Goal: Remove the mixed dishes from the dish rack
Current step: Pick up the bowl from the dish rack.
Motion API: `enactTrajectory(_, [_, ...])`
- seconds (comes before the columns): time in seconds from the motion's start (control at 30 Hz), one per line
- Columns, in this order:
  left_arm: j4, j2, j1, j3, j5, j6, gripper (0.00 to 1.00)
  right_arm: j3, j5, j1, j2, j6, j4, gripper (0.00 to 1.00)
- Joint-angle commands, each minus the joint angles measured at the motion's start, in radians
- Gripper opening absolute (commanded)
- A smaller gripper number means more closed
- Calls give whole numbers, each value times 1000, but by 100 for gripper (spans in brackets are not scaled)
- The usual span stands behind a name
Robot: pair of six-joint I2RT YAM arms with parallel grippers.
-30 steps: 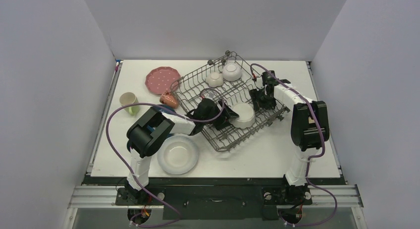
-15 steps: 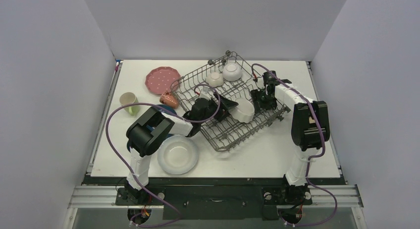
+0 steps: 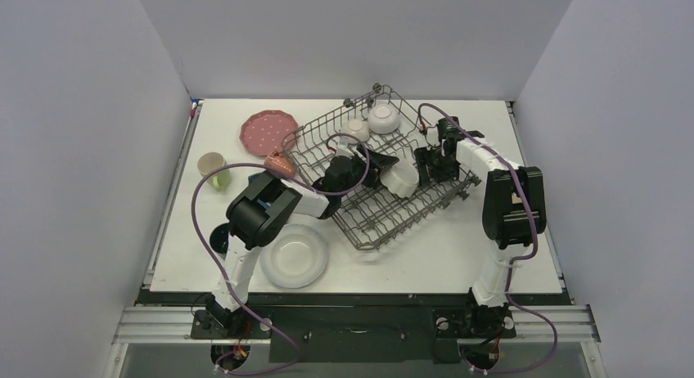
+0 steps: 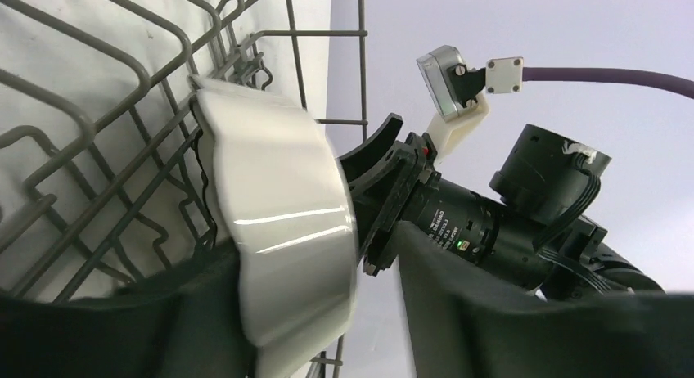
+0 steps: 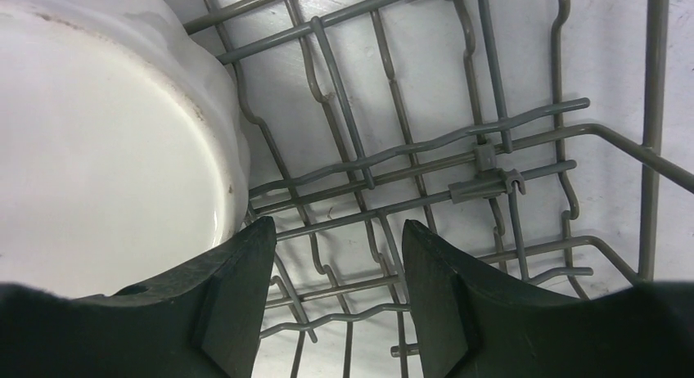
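The left gripper (image 4: 323, 312) is closing on the wall of the white scalloped bowl (image 4: 278, 222), tipped on edge over the dish rack (image 3: 380, 222) at the centre of the top view. The right gripper (image 5: 337, 292) is gaping empty above the wires, with the bowl at upper left, just beside one finger.

My overhead camera sits high above and behind the arm bases, looking down and forward from far enough back to take in the whole table (image 3: 458, 255) with the dish rack (image 3: 385, 169) at centre. The left wrist camera is in close, looking past the left gripper (image 4: 303, 312) at a white bowl (image 4: 286, 222) and rack wires, with the right arm's wrist (image 4: 507, 231) just beyond. The right wrist camera, equally close, faces down past the right gripper (image 5: 331, 239) onto the rack floor. All three views share that bowl and the wires around it, the wrist cameras facing it from opposite sides.
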Motion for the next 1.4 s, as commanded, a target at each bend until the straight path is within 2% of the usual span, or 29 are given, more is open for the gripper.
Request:
enactTrajectory(0.0, [-21, 1, 4, 97, 39, 14, 43, 21, -33, -2, -35, 6, 12, 55])
enactTrajectory(0.03, [-36, 0, 6, 101, 45, 27, 32, 21, -33, -3, -36, 5, 12, 55])
enactTrajectory(0.13, [-104, 3, 14, 135, 83, 69, 15, 22, -36, -9, -49, 0, 12, 55])
enactTrajectory(0.17, [-110, 9, 16, 144, 94, 86, 6, 22, -35, -12, -54, -4, 12, 55])
enactTrajectory(0.23, [-113, 26, 27, 192, 157, 100, 0, 21, -35, -17, -76, -12, 13, 55])
enactTrajectory(0.5, [-83, 32, 79, 346, 326, 170, 0, 11, -57, -68, -296, -66, 21, 55])
enactTrajectory(0.67, [-208, -43, 81, 433, 414, 312, 0, 6, -163, -129, -435, -107, 1, 56])
enactTrajectory(0.83, [-358, -139, 46, 440, 489, 468, 0, -5, -272, -266, -590, -160, -22, 56])
enactTrajectory(0.97, [-524, -234, -14, 427, 495, 670, 0, -13, -318, -369, -678, -165, -26, 57])
enactTrajectory(1.17, [-751, -373, -141, 418, 418, 1031, 0, -18, -385, -507, -711, -160, -38, 57])
enactTrajectory(1.37, [-965, -453, -325, 388, 349, 1490, 0, -11, -420, -584, -706, -177, -59, 57])
